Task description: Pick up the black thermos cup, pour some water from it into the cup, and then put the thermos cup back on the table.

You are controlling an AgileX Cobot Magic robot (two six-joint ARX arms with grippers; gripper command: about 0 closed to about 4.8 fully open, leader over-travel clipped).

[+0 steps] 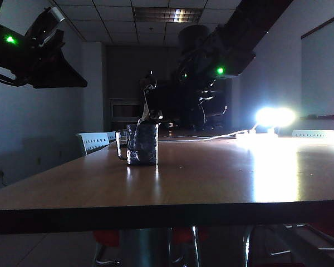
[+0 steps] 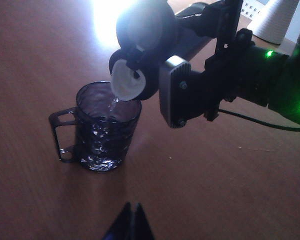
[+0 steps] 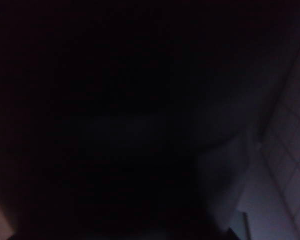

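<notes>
Long brown wooden table (image 1: 222, 172): glossy, smooth, throws back lamp glare; dark matt front edge, shiny metal legs below. Short clear textured glass mug (image 2: 107, 131): bumpy, sparkling wall, glass side handle. Tall black thermos cup (image 2: 155, 35): smooth dark body, pale plastic-looking flip lid; right gripper (image 2: 176, 92) matt black with a grey metal-looking plate.

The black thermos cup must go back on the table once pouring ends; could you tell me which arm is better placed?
Right: its pincer grips the tilted black thermos cup over the cup. The left pincer hangs shut and empty, apart.
</notes>
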